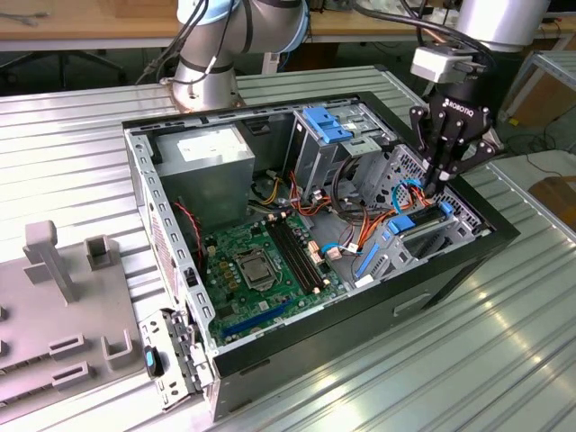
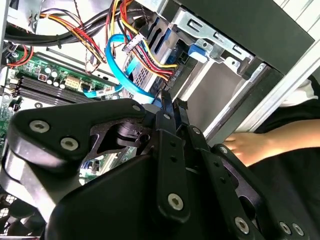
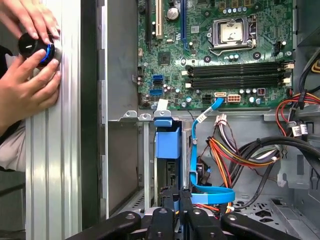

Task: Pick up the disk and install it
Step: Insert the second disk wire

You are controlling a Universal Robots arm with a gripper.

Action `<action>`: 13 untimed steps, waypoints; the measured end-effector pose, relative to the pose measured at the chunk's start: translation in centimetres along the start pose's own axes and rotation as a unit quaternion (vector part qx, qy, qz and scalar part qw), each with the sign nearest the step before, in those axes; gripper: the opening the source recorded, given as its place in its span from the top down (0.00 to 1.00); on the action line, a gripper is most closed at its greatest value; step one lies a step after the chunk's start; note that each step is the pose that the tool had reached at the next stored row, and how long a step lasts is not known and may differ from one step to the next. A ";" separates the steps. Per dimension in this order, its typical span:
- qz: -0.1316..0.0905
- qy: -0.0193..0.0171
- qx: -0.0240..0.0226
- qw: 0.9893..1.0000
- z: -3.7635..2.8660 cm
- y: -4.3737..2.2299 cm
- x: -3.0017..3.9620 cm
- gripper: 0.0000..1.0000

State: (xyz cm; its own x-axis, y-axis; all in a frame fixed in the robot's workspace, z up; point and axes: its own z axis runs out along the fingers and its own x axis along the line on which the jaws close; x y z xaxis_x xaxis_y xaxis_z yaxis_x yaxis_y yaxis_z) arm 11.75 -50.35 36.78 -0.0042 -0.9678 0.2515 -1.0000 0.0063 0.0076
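— Where's the disk (image 3: 166, 142)?

— Standing on edge in the drive bay (image 1: 432, 236) of the computer case (image 1: 180, 270), just beside the motherboard (image 1: 265, 261), its blue carrier facing out. It looks seated in its slot.

— And the gripper (image 1: 439, 184)?

— Directly above the disk. Its fingers (image 3: 172, 197) are drawn narrow, tips together at the disk's edge; I can't tell whether they pinch anything.

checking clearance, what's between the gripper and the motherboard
In the first wrist view, the blue-framed disk and a light blue flat cable lie between the gripper and the motherboard.
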 end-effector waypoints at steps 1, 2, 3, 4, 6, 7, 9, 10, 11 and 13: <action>0.000 -0.011 0.000 1.000 0.03 0.01 0.03 0.83; 0.000 -0.021 0.000 1.000 0.04 0.01 0.10 0.83; 0.000 -0.036 0.000 0.999 0.08 0.00 0.23 0.83; 0.000 -0.051 0.000 0.999 0.19 0.00 0.55 0.83; -0.001 -0.057 0.000 0.998 0.62 -0.01 1.47 0.83; -0.001 -0.057 0.000 0.998 0.79 -0.01 1.78 0.83; -0.001 -0.059 0.000 0.998 1.04 -0.01 2.06 0.83; -0.001 -0.059 0.000 0.998 1.17 -0.01 2.12 0.83; -0.001 -0.060 0.000 0.998 1.29 -0.01 2.14 0.83; -0.001 -0.064 0.000 0.998 1.48 0.01 2.23 0.83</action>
State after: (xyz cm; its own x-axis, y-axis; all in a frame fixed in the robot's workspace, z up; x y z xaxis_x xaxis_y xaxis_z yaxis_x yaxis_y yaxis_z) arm 11.71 -52.88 35.91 -0.0041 -0.9922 0.1250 -1.0000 0.0051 0.0083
